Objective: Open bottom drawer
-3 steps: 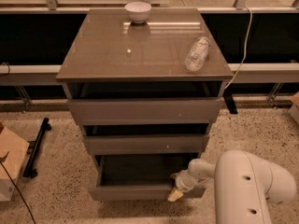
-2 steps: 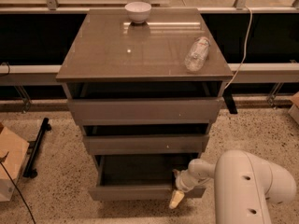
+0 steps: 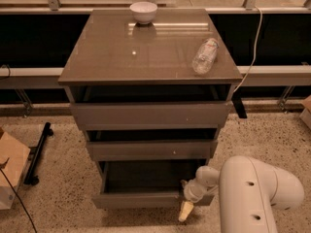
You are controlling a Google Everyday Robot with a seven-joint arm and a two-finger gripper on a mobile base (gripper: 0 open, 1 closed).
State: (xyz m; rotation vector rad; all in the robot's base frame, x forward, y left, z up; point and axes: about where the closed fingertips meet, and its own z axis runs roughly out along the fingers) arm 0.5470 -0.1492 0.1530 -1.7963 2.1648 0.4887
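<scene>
The bottom drawer (image 3: pixel 141 199) is the lowest of three taupe-grey drawers in the cabinet (image 3: pixel 150 57). It stands pulled out toward me, its dark inside showing behind the narrow flat front. My gripper (image 3: pixel 186 209) is at the right end of that front, low down, with one pale fingertip (image 3: pixel 185 211) pointing at the floor. My white arm (image 3: pixel 252 193) comes in from the lower right and hides the drawer's right corner.
A white bowl (image 3: pixel 144 11) and a plastic bottle (image 3: pixel 205 56) lying on its side rest on the cabinet top. The middle drawer (image 3: pixel 150 149) and top drawer (image 3: pixel 150 114) stick out a little. A cardboard box (image 3: pixel 9 171) and a black stand (image 3: pixel 39 152) are on the floor at left.
The gripper has shifted slightly down and toward me at the drawer's right end; the drawer looks about as far out as before.
</scene>
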